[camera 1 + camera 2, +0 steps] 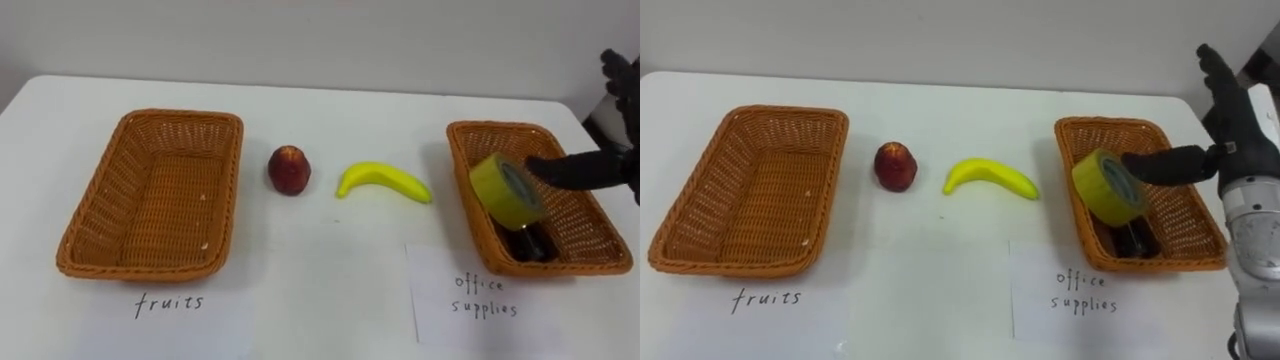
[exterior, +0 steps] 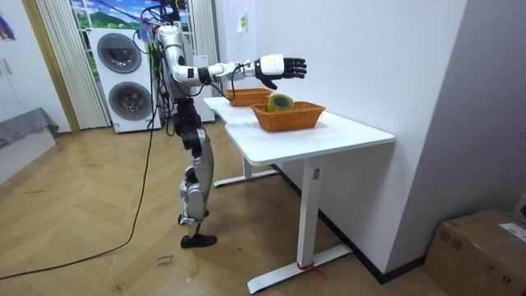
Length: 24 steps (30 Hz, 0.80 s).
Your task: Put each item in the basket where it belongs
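Note:
A yellow tape roll (image 1: 1108,187) stands tilted on edge inside the right wicker basket (image 1: 1110,123), the one labelled office supplies, beside a small black item (image 1: 1135,240). My right hand (image 1: 1238,140) hovers open just right of and above the roll; its thumb points at the roll and nothing is in its grasp. On the white table between the baskets lie a red apple (image 1: 896,165) and a yellow banana (image 1: 990,177). The left wicker basket (image 1: 770,112), labelled fruits, holds nothing. In the room view the hand (image 2: 279,67) hangs over the near basket (image 2: 289,117).
Paper labels lie in front of each basket: fruits (image 1: 765,298) and office supplies (image 1: 1085,290). The table's right edge runs close past the right basket. I stand at the table's long side, with washing machines (image 2: 123,78) behind me.

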Available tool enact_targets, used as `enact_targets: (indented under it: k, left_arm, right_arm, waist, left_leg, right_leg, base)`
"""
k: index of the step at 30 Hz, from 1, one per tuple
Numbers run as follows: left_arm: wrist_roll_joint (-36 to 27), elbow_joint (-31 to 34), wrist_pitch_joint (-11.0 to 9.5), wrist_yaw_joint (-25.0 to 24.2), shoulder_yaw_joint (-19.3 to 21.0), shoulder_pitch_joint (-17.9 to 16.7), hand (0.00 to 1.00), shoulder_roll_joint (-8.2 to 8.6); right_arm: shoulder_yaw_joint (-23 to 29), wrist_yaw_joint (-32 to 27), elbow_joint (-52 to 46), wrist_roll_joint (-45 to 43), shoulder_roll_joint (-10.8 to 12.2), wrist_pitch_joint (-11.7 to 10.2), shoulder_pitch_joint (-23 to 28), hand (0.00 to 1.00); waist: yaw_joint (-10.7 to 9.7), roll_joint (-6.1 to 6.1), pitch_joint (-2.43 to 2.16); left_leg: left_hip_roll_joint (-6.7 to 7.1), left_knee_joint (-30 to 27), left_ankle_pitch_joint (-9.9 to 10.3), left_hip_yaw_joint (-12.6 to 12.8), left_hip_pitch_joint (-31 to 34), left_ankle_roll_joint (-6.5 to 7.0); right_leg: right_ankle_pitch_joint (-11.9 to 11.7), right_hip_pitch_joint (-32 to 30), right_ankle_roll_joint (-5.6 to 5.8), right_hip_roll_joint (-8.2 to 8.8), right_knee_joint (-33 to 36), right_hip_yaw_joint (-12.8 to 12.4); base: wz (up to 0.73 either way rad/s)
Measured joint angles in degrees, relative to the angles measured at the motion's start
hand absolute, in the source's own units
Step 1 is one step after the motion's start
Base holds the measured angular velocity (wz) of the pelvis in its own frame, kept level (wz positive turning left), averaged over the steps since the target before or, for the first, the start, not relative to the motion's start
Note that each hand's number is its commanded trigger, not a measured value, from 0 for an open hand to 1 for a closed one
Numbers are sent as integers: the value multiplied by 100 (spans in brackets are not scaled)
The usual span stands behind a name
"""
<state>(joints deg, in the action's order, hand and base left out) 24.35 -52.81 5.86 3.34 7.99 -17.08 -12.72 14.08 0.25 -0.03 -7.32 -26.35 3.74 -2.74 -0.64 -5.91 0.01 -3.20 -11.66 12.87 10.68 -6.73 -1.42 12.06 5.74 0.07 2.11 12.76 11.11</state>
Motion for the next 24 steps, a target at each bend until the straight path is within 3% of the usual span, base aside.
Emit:
enact_targets:
  k: [8, 14, 19, 24]
  left_arm:
    - [4, -31, -4, -26, 19, -23, 0, -26]
    - [8, -77, -36, -184, 22, -25, 0, -190]
    - [114, -78, -40, -282, 16, -84, 0, -179]
    - [122, -110, -38, -247, -2, -97, 0, -170]
  right_arm:
    - [-156, -157, -251, 70, -4, 0, -304, 0]
    - [-240, -163, -336, 82, -16, -21, -552, 0]
    - [-676, -109, -335, 237, -18, -34, -738, 0]
    - [-1179, 7, -222, 377, -19, -57, -756, 0]
  waist:
    - [209, 5, 30]
    - [406, -39, 9]
    - [457, -59, 33]
    - [654, -75, 43]
  left_leg:
    - [-1, 40, 3, -3, -67, -3]
    - [10, 1, 2, -143, 24, -4]
    - [9, -15, 1, -213, 18, -6]
    - [19, -10, 1, -277, 19, -6]
  right_leg:
    - [1, -1, 0, 3, 18, 22]
    - [1, 51, 0, 27, 12, 194]
    - [1, 134, 1, 38, -14, 382]
    - [1, 165, 1, 41, -15, 437]
  base:
    - [0]
    - [11]
    - [12]
    - [5]
